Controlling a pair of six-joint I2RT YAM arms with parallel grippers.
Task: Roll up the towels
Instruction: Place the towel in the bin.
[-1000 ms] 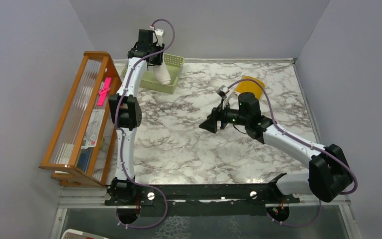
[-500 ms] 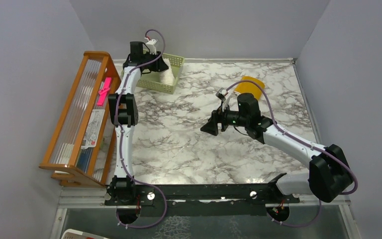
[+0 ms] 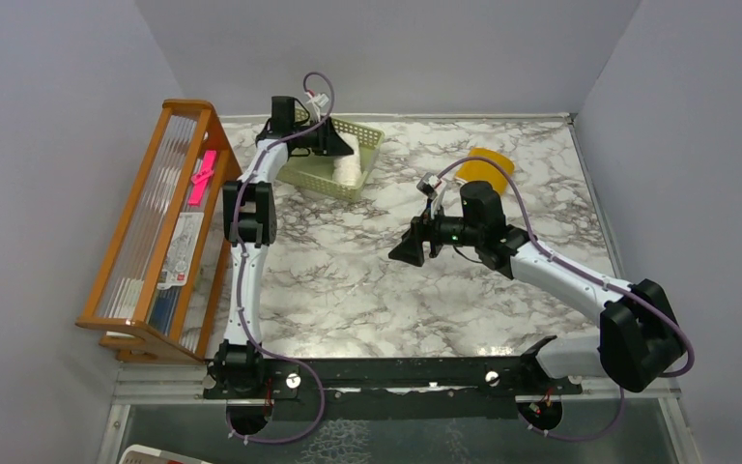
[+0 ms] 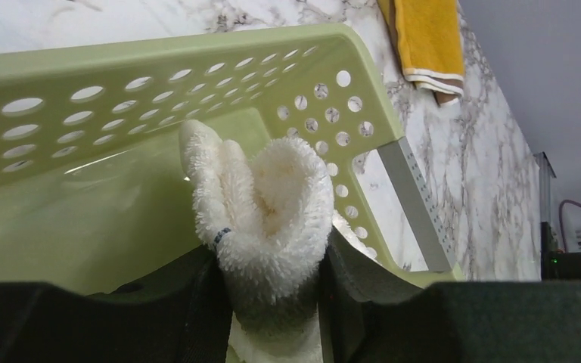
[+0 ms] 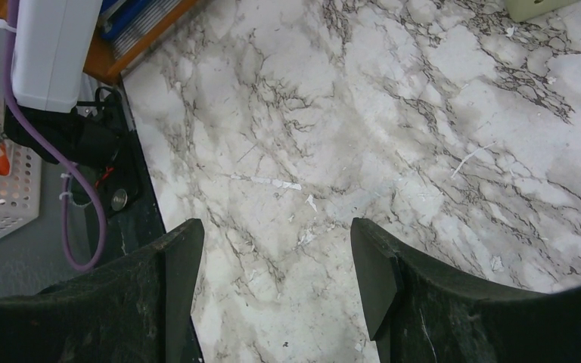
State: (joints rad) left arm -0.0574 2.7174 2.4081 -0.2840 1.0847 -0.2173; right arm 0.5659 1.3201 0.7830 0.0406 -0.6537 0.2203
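Clamping my left gripper (image 4: 272, 265) on the cream towel (image 4: 268, 197) roll, its axis running straight out into the basket (image 4: 159, 68). My right gripper (image 5: 274, 234) is hanging open, facing away from the yellow towel (image 3: 488, 166), which is lying nearer that arm.

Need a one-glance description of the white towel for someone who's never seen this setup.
At the marble table's far left corner sits a pale green perforated basket. The white towel is the fluffy cream roll inside it, pinched between the left gripper's fingers; the only other one, the mustard-yellow towel, lies out on the marble.
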